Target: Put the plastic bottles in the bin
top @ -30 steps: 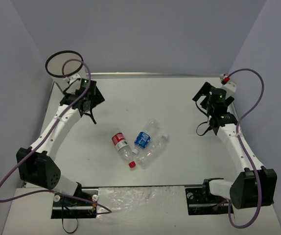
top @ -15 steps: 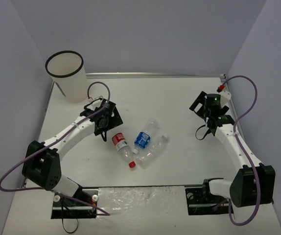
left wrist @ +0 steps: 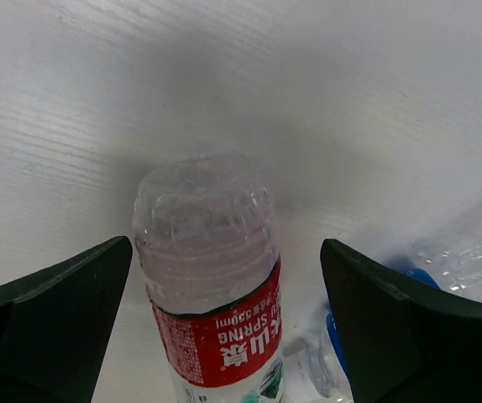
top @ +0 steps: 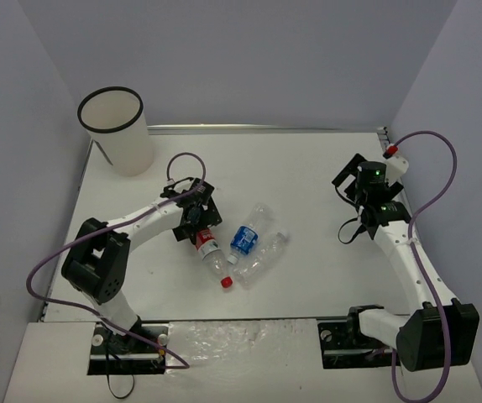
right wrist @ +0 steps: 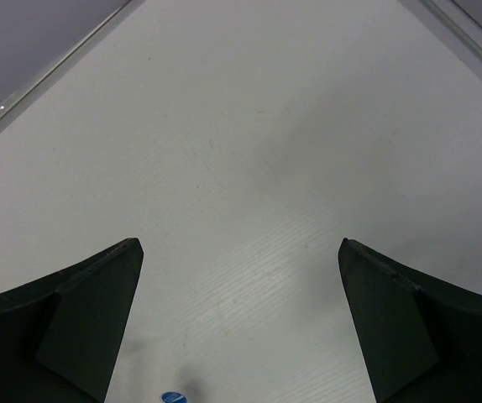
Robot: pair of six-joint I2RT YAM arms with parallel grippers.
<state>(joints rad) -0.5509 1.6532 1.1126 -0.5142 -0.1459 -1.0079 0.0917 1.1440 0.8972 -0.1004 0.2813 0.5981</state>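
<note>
Three bottles lie together at the table's middle: a red-labelled one with a red cap (top: 210, 250), a blue-labelled clear one (top: 249, 229) and a plain clear one (top: 263, 257). My left gripper (top: 197, 220) is open and hangs over the base end of the red-labelled bottle (left wrist: 216, 285), whose body lies between the two fingers with gaps on both sides. The blue-labelled bottle (left wrist: 442, 277) shows at the right edge of the left wrist view. The white bin (top: 117, 128) stands at the far left corner. My right gripper (top: 360, 186) is open and empty over bare table at the right. The orange and black-labelled bottles are out of view.
Grey walls close in the table at the back and both sides. A purple cable loops from each arm. A small blue cap or dot (right wrist: 172, 396) shows at the bottom edge of the right wrist view.
My left arm has swung from beside the bin down and right to the red-labelled bottle. My right gripper has shifted slightly, staying at the right side.
</note>
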